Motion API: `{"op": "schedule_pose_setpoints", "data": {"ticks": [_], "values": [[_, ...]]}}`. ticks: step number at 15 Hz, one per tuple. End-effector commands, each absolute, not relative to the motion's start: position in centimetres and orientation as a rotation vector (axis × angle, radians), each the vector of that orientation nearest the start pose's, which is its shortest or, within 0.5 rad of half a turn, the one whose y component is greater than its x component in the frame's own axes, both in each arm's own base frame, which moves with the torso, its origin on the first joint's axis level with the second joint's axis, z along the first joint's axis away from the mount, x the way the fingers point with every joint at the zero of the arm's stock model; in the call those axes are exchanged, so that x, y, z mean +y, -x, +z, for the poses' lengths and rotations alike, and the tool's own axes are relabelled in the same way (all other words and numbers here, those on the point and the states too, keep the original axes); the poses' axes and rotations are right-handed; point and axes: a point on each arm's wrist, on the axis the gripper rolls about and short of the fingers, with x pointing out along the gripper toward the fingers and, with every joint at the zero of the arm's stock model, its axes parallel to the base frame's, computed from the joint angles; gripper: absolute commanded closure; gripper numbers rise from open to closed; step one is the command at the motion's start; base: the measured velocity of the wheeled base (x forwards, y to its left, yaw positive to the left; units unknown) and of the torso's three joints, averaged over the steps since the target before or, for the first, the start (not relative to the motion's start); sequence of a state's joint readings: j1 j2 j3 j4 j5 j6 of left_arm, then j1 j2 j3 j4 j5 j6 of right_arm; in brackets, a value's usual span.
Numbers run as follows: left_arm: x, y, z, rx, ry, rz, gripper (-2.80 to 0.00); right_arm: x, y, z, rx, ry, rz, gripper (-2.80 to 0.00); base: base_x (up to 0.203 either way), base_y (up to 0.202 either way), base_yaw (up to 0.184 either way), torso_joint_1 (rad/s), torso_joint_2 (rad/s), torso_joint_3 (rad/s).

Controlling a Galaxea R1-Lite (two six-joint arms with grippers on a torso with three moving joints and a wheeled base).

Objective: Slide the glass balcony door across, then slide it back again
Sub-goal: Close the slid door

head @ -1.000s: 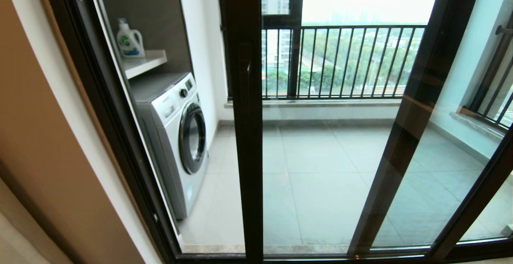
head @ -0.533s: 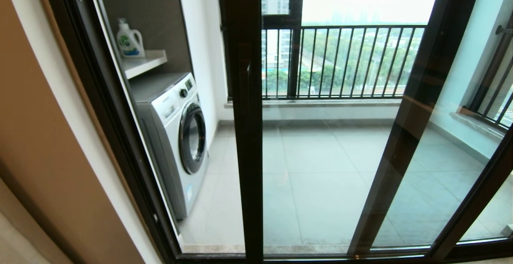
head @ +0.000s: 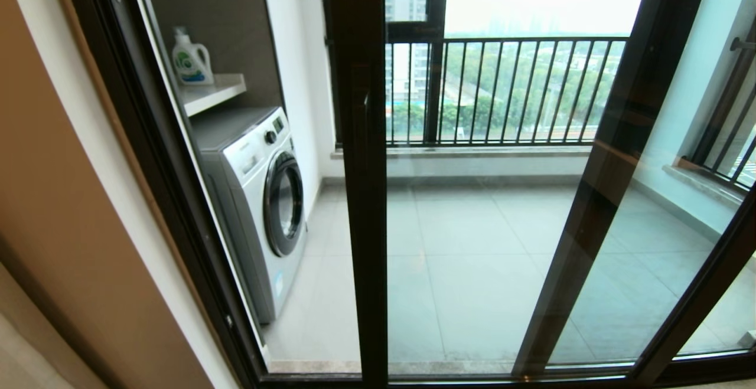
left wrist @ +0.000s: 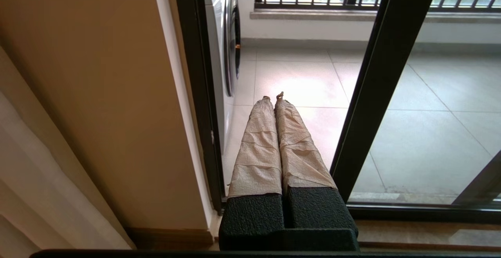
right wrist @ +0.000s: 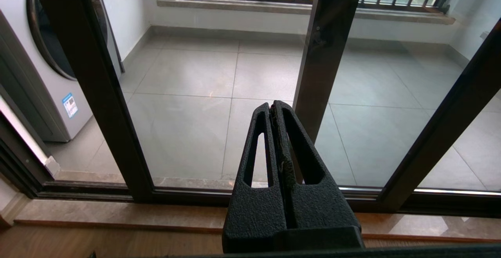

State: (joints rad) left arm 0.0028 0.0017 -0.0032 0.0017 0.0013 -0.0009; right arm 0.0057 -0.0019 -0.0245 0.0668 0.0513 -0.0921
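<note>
door (head: 361,170) — the glass balcony door, dark brown-black frame, clear glass — fills the middle of the head view, its handle upright standing near centre with a slim vertical handle (head: 367,118) on it. second framed panel (head: 614,159) overlaps to the robot's right, its upright leaning across the glass. left of the handle upright there is a gap between it and the dark outer frame (head: 177,200), with a white washing machine (head: 260,200) showing in it on the balcony, a detergent bottle (head: 191,58) on the shelf (head: 212,92) above it. black railing (head: 502,88) runs along the far side over grey floor tiles (head: 472,259). neither arm shows in the head view. left gripper (left wrist: 274,95) — fingers wrapped in tan tape, pressed together, holding nothing — hangs low, pointing into the gap between the outer frame and the door upright (left wrist: 375,89), not touching either. right gripper (right wrist: 273,107), bare black fingers closed tight on nothing, sits low in front of the glass above the sill track (right wrist: 188,195), between the door upright (right wrist: 94,89) and the second panel's upright (right wrist: 325,54), clear of both.
</note>
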Motion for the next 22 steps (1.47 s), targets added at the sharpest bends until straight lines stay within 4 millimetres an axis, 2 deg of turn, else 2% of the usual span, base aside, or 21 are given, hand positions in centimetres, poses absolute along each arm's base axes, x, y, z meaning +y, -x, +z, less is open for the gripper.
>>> {"op": "schedule_pose_setpoints", "data": {"ticks": [1,7,10,14,16,18,22], "values": [[0.0,2.3,7.6,0.0,0.0,0.004,0.0,0.1,2.5,7.5,0.042,0.093,0.06,0.0,0.0,0.0,0.0,0.0,0.0,0.0],[-0.1,2.4,8.0,-0.005,-0.074,-0.019,0.0,0.1,2.5,7.5,0.042,0.093,0.06,0.0,0.0,0.0,0.0,0.0,0.0,0.0],[-0.2,2.8,12.0,-0.048,-0.077,-0.065,0.0,0.1,2.5,7.5,0.042,0.093,0.06,0.0,0.0,0.0,0.0,0.0,0.0,0.0],[-0.4,0.5,16.5,0.036,-0.066,-0.159,0.0,0.1,2.5,7.5,0.042,0.093,0.06,0.0,0.0,0.0,0.0,0.0,0.0,0.0],[-0.4,-2.1,18.4,0.089,-0.054,-0.193,0.0,0.1,2.5,7.5,0.042,0.093,0.06,0.0,0.0,0.0,0.0,0.0,0.0,0.0],[-0.5,-6.2,20.3,0.121,-0.047,-0.224,0.0,0.1,2.5,7.5,0.042,0.093,0.06,0.0,0.0,0.0,0.0,0.0,0.0,0.0],[-1.1,-17.4,23.0,0.108,-0.045,-0.292,0.0,0.1,2.5,7.5,0.042,0.093,0.06,0.0,0.0,0.0,0.0,0.0,0.0,0.0]]}}
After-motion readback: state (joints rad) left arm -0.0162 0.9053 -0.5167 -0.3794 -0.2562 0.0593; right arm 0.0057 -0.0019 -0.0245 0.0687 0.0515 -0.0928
